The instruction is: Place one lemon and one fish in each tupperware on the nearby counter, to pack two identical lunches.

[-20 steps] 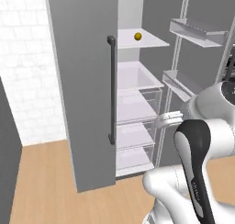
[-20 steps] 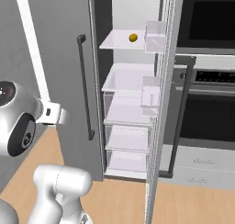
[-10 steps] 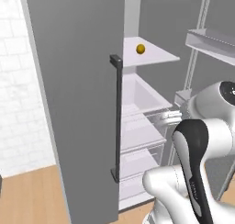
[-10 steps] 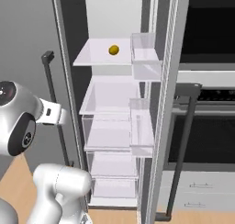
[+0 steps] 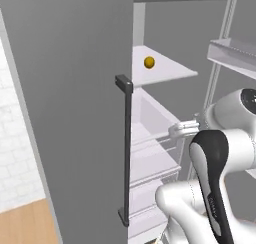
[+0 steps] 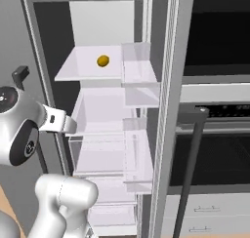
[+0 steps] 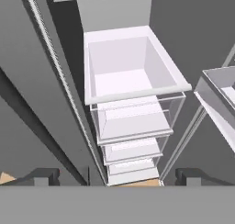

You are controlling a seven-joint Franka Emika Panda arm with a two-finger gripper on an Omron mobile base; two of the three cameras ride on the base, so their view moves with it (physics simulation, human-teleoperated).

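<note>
Reach up with dark fingers (image 7: 116, 178) spread apart toward small round yellow lemon (image 6: 103, 61) mid-way along white fridge shelf (image 6: 73, 71).

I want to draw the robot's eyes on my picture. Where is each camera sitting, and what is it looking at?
Left base view: behind the arm on its left, looking into the open fridge past its grey door; the white arm rises at lower right.
Right base view: behind on the right, facing the fridge shelves and the dark oven; the arm sits at lower left.
Hand view: on the hand, looking at the clear drawers; the open claw tips poke up at the bottom.
Both base views share the lemon on its shelf.
</note>
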